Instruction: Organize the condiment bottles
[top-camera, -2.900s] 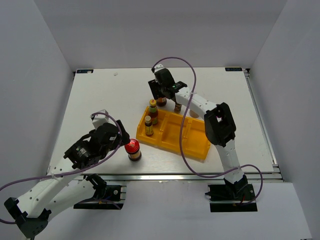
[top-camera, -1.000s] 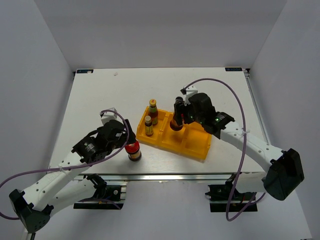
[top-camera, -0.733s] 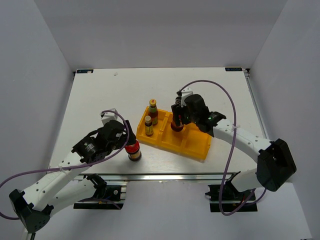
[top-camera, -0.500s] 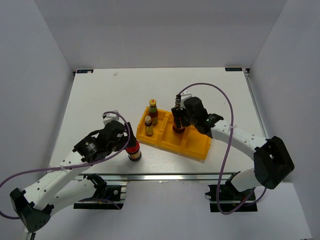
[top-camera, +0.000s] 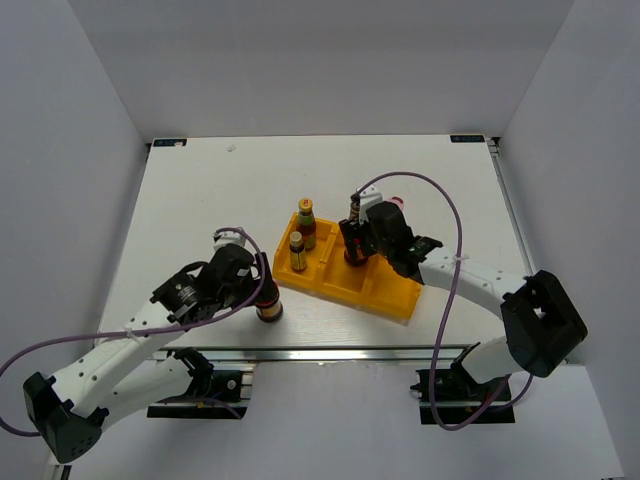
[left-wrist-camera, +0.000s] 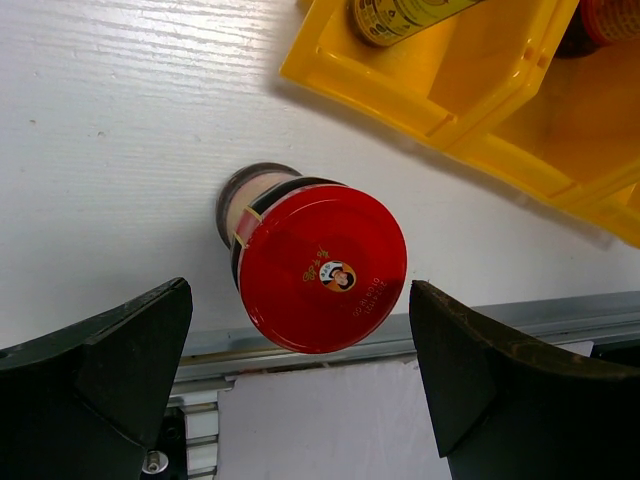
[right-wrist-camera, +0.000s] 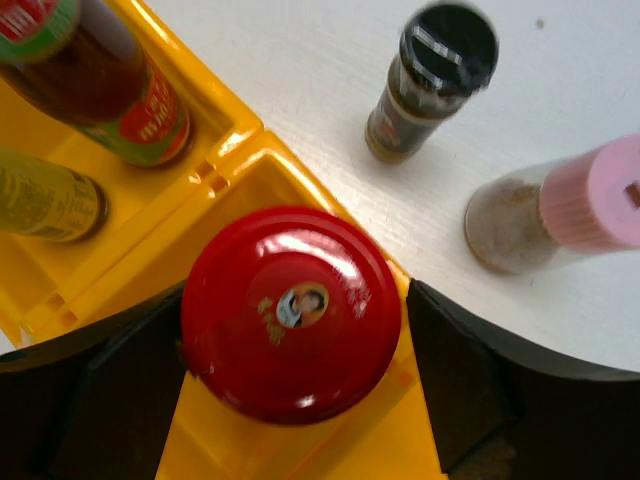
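Observation:
A red-lidded jar (right-wrist-camera: 290, 310) stands in the middle compartment of the yellow tray (top-camera: 392, 300). My right gripper (right-wrist-camera: 298, 365) straddles its lid, open, with a thin gap showing on the right side. A second red-lidded jar (left-wrist-camera: 322, 265) stands on the table near the front edge. My left gripper (left-wrist-camera: 300, 290) hangs over that lid, open wide, both fingers apart from it. A yellow-capped sauce bottle and a smaller white-capped bottle stand in the tray's left compartment. A dark spice jar (right-wrist-camera: 432, 80) and a pink-lidded shaker (right-wrist-camera: 570, 205) stand on the table behind the tray.
The tray's dividers (right-wrist-camera: 225, 150) rise close beside the jar under my right gripper. The table's metal front rail (left-wrist-camera: 500, 315) runs just below the left jar. The right arm (top-camera: 470, 275) stretches across the tray's right end.
The right arm has brought its red-lidded jar down into the tray's middle compartment and its jaws have widened. The left gripper has crept forward over the other jar.

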